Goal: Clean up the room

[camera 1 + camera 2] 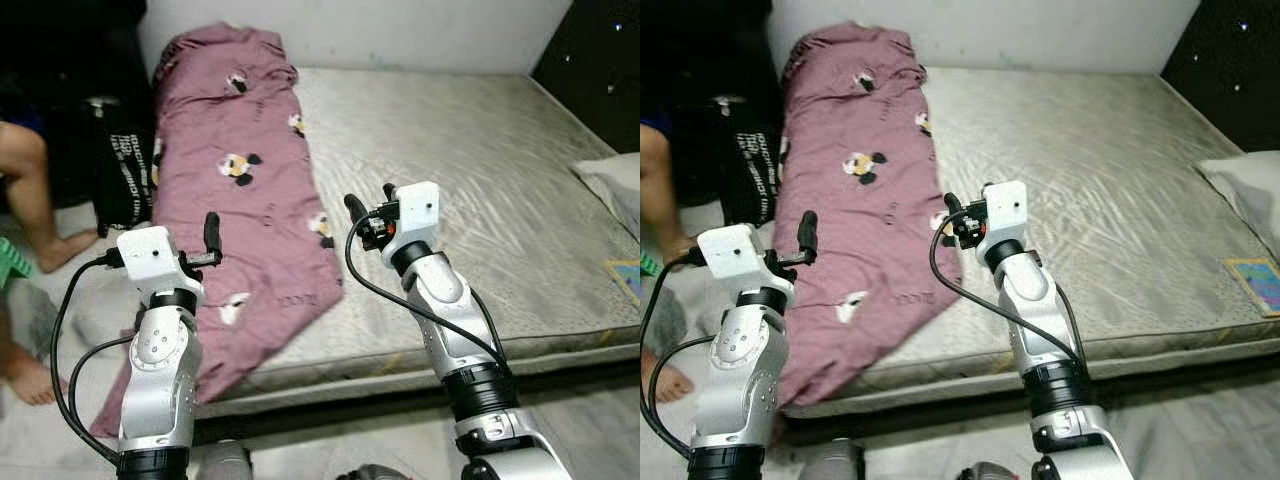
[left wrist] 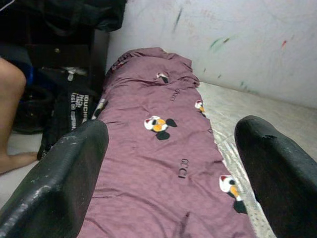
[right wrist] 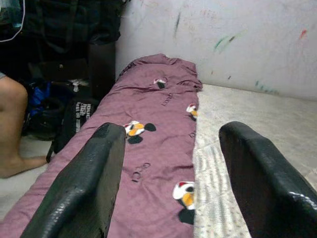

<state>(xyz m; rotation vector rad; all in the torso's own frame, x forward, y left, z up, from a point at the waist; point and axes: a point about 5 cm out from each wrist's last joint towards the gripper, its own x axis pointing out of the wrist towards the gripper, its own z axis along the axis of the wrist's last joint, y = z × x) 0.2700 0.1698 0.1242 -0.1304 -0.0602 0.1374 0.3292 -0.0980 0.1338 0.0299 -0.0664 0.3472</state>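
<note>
Mauve cartoon-print blanket (image 1: 235,180) on grey patterned mattress (image 1: 470,180)

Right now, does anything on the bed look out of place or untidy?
Yes. The purple blanket lies rumpled along the left side of the mattress, and its lower end hangs over the front edge toward the floor instead of lying flat.

A bedroom in a lived-in home — a bare mattress (image 1: 480,200) sits raised off the floor, a mauve cartoon-print blanket (image 1: 240,200) sprawled down its left side. A pillow (image 1: 615,190) rests at the right edge, a scuffed white wall (image 2: 237,44) stands behind, and a person's bare leg (image 1: 35,195) shows beside a black bag (image 1: 122,175).
</note>
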